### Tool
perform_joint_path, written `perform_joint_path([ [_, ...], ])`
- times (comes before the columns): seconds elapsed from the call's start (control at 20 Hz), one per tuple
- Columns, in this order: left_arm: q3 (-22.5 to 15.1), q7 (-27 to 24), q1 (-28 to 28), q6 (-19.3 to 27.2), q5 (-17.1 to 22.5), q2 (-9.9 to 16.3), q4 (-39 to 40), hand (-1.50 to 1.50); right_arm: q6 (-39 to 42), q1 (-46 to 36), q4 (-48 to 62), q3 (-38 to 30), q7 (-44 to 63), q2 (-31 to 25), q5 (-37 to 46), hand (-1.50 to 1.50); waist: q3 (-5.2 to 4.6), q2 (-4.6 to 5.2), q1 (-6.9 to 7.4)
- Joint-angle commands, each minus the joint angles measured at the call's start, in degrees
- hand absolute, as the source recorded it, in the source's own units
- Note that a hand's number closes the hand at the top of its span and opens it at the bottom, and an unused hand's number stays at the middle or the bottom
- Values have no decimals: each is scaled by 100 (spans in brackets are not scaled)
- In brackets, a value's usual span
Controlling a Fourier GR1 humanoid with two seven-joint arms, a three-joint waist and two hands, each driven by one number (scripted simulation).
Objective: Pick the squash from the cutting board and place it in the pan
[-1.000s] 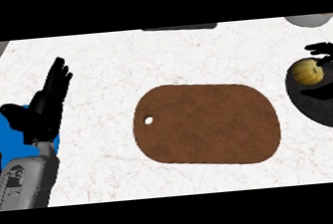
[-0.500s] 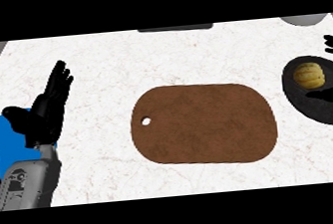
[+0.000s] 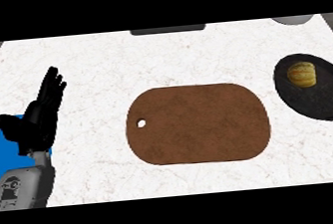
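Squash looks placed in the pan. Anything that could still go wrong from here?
Little left. The squash lies toward the pan's upper rim, not centred, so it might roll if the pan is bumped. The pan sits at the counter's right edge. The left hand rests open, away from the cutting board.

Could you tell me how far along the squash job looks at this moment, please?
Done: the small yellow squash lies in the round black pan, and the brown wooden cutting board is bare. In hand: nothing; the left hand rests open at the left, the right is out of view. Left: apparently nothing.
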Motion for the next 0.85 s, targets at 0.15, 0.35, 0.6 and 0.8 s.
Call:
perform_joint_path([
  [0.15,118,57,-14,71,-23,41,118,0,2071,605,-185,-38,-962,-843,-314,-150,-5,-38,-204],
  [0.35,195,-25,283,-3,29,132,-100,0,2367,1171,-379,-73,-1106,-1100,-559,-150,-14,-88,-287],
  [0.6,317,165,-14,-63,171,195,-4,0,2401,1511,-632,82,-1038,-941,-741,-150,-8,-71,-252],
  [0.8,149,-3,62,123,-67,10,89,0,2241,1821,-1026,250,-1069,-925,-861,-150,-14,-72,-271],
])
